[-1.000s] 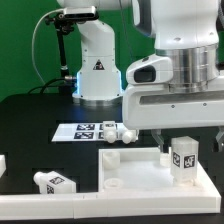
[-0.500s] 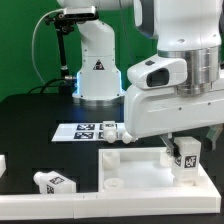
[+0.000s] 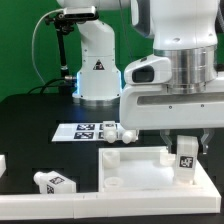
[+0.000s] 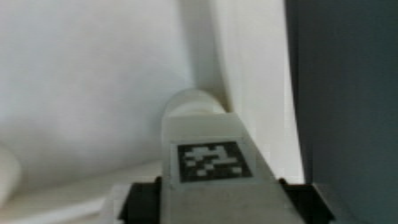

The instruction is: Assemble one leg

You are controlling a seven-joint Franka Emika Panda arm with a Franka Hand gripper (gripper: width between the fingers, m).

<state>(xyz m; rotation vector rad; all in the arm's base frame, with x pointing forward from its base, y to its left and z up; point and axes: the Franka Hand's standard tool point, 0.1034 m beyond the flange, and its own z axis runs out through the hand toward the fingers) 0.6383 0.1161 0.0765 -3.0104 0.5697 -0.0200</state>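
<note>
My gripper (image 3: 186, 148) is shut on a white leg (image 3: 185, 158) with a black-and-white tag, holding it upright over the near right corner of the large flat white panel (image 3: 135, 176). In the wrist view the leg (image 4: 214, 150) sits between my two dark fingertips (image 4: 148, 200), its far end at a raised socket of the panel (image 4: 89, 90). Whether the leg touches the panel I cannot tell. Another leg (image 3: 52, 181) lies on the table at the exterior view's left, and more legs (image 3: 116, 131) lie behind the panel.
The marker board (image 3: 82, 131) lies on the black table behind the panel. The arm's white base (image 3: 97, 70) stands at the back. A white part (image 3: 2, 163) shows at the exterior view's left edge.
The gripper closed on the leg and hardly moved; the leg stays over the panel's corner.
</note>
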